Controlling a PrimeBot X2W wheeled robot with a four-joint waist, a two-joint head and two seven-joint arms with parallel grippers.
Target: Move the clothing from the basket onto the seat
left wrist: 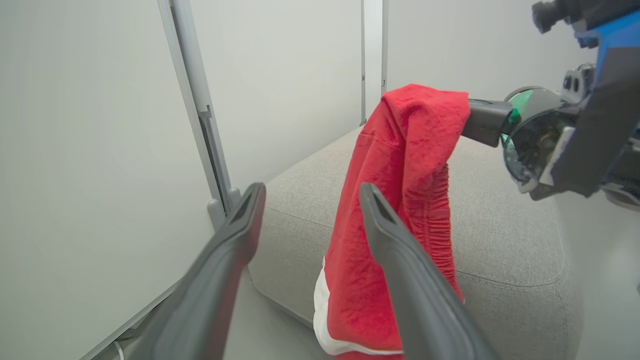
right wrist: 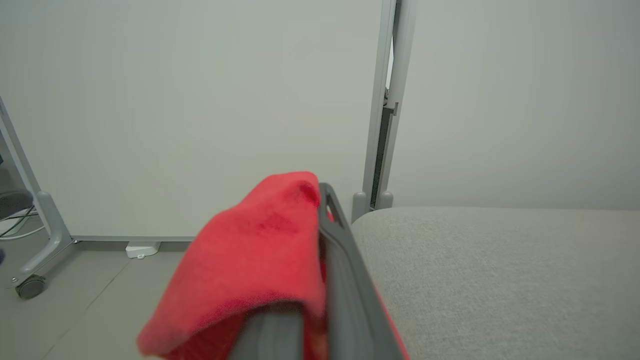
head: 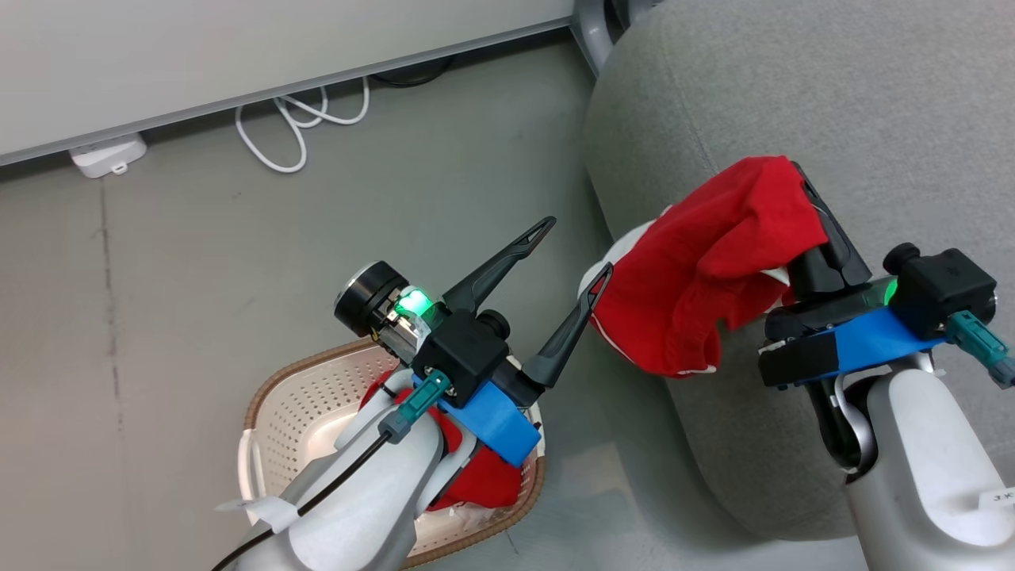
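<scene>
The right gripper (head: pixel 805 186) is clamping red clothing (head: pixel 706 262) over the grey seat (head: pixel 833 87) while the left gripper (head: pixel 576 247) is hanging open near the basket (head: pixel 285 404).

forearms (head: pixel 365 492): pale grey | wrist brackets (head: pixel 492 424): blue | claw fingers (head: pixel 496 270): long, dark | lights (head: pixel 414 303): green | connectors (head: pixel 424 396): teal

Left gripper (head: pixel 577 246) spread wide; right gripper (head: pixel 805 186) clamped tight, both arms extended.

Upper left of the head view, a white plastic power block (head: pixel 107 155) sits on the smooth grey floor (head: pixel 158 277), tight against the pale partition panel (head: pixel 238 47). Just right of it, a looped white cable (head: pixel 297 131) trails out. Lower left of the right wrist view: a grey caster wheel (right wrist: pixel 31 286).
</scene>
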